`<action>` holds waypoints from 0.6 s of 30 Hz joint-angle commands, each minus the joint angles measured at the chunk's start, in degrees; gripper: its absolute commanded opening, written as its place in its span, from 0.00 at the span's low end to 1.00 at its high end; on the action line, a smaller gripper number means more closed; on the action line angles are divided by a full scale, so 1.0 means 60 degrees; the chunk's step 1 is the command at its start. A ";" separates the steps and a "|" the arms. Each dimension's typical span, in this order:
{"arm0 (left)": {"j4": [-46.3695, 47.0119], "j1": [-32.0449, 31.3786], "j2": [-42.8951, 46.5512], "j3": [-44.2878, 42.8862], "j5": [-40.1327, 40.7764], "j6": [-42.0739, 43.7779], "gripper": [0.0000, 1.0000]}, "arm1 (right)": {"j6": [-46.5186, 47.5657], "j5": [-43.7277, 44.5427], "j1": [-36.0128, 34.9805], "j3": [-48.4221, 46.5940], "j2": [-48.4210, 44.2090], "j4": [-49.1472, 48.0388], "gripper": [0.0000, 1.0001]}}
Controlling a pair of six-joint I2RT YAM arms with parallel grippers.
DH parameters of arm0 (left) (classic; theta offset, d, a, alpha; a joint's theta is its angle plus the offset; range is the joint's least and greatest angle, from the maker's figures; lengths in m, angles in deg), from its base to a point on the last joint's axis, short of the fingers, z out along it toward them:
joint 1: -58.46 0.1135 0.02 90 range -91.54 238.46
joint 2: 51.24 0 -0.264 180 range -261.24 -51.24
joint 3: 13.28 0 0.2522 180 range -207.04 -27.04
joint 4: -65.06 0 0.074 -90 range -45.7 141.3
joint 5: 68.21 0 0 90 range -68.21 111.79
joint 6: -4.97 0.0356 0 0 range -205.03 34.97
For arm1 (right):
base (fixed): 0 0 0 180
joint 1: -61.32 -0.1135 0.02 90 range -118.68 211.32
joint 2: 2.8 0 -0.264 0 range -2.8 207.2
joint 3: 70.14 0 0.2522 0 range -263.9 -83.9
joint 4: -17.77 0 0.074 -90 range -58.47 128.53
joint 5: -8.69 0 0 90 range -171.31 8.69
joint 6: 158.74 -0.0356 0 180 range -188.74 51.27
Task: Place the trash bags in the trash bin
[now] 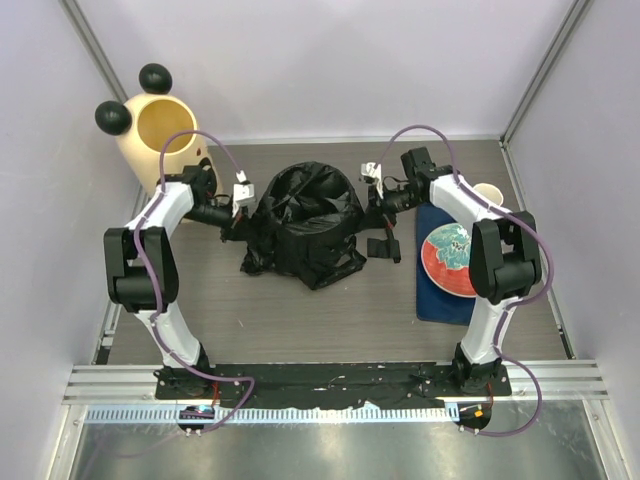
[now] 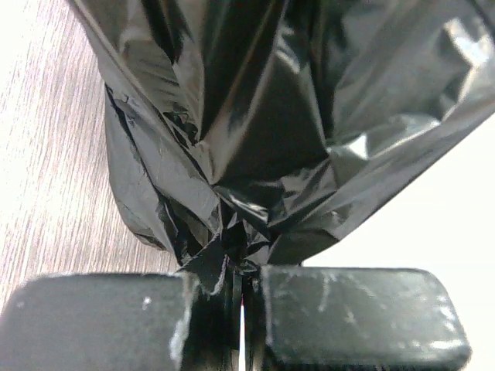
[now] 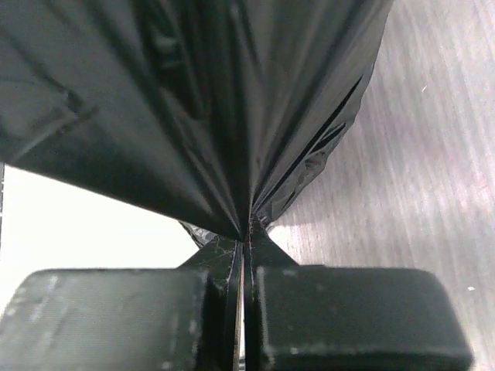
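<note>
The left gripper (image 2: 241, 284) is closed tight on a pinched fold at the left edge of the black trash bag (image 1: 305, 225). The right gripper (image 3: 244, 267) is clamped likewise on the opposite edge, so the bag hangs bunched between both arms at mid-worktop (image 1: 300, 320). The trash bin (image 1: 135, 150) stands at the far-left corner, well apart from the bag, with no black plastic visible inside. Judged status: grasp made — lift, transfer to the bin and release remain.

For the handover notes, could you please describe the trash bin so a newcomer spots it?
At the table's far left corner, behind the left arm, stands the trash bin. It is a tall cream cylinder, and only it has two black ball ears.
</note>
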 commanded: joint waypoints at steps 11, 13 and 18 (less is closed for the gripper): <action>-0.0659 0.0588 0.0369 0.0515 0.1118 0.1178 0.01 | 0.0014 0.0649 0.0216 0.0713 0.0459 -0.0088 0.01; -0.0994 0.0719 0.0590 0.0355 0.1016 0.1251 0.31 | 0.0232 0.0664 0.0333 0.0479 0.0343 0.0335 0.15; -0.1772 0.0896 0.1380 -0.0304 0.0212 0.1267 0.62 | 0.0527 0.0373 0.0466 -0.0401 -0.0433 0.1773 0.90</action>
